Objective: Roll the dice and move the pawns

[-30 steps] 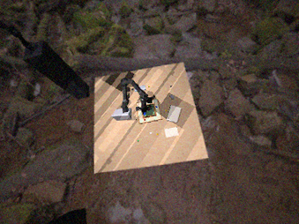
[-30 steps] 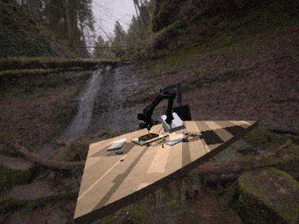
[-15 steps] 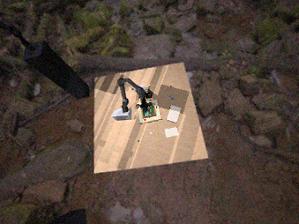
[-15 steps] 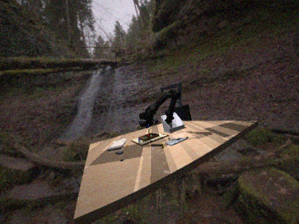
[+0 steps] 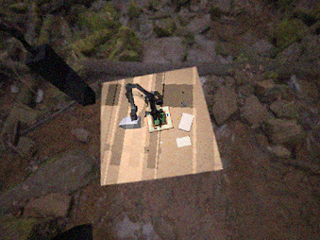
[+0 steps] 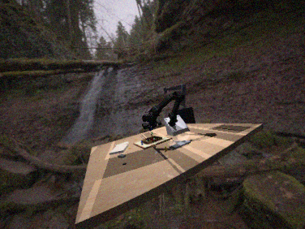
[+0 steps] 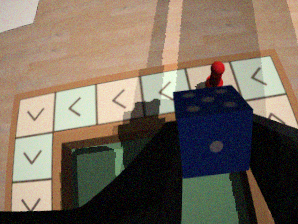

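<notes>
My gripper (image 7: 208,127) (image 5: 157,113) (image 6: 151,129) is shut on the blue die (image 7: 215,131), which shows five pips on top and one on the side facing the wrist camera. It hangs above the board (image 7: 33,198) (image 5: 168,127), over the tray side of the track. The red pawn (image 7: 216,75) stands upright on a cream square just beyond the die, second from the far right corner. The green-floored tray (image 7: 95,172) (image 5: 160,121) is partly hidden by the fingers. A tiny blue spot on the board's right side (image 5: 167,115) may be the blue pawn. I cannot make out the red die.
A white sheet or slab (image 5: 186,122) (image 6: 119,148) lies right of the board in the top view, with a smaller white card (image 5: 184,142) nearer. A pale grey block (image 5: 130,123) (image 6: 176,125) is at the arm's base. Several tiny objects lie about the table (image 5: 128,164).
</notes>
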Controlling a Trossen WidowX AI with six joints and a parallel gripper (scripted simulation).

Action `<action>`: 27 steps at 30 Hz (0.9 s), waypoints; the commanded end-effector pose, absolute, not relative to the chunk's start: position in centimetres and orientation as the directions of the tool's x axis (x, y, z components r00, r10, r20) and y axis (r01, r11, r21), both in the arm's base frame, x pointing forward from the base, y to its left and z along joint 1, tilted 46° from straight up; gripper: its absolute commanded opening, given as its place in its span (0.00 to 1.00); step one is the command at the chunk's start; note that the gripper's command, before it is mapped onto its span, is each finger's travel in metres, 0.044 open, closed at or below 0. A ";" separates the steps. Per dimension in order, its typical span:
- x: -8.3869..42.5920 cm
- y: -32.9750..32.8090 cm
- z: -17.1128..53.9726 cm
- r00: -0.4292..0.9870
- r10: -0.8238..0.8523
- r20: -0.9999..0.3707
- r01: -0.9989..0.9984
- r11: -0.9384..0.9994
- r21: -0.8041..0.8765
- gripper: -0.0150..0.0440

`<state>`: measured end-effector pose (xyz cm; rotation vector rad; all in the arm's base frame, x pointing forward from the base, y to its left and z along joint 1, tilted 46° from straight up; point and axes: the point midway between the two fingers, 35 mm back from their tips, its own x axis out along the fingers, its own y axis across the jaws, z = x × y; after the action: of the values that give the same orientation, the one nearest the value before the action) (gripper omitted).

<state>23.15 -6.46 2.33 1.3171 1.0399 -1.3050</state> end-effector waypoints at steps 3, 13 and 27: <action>23.1 -6.5 2.3 0.059 -0.059 -0.997 0.985 -0.162 0.068 0.30; 22.9 -7.9 3.7 0.059 -0.062 -0.996 0.984 -0.164 0.068 0.74; 26.4 -8.3 2.8 0.048 0.421 -0.906 0.994 -0.105 0.004 1.00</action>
<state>25.07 -8.29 3.58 1.4981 1.3342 -1.1380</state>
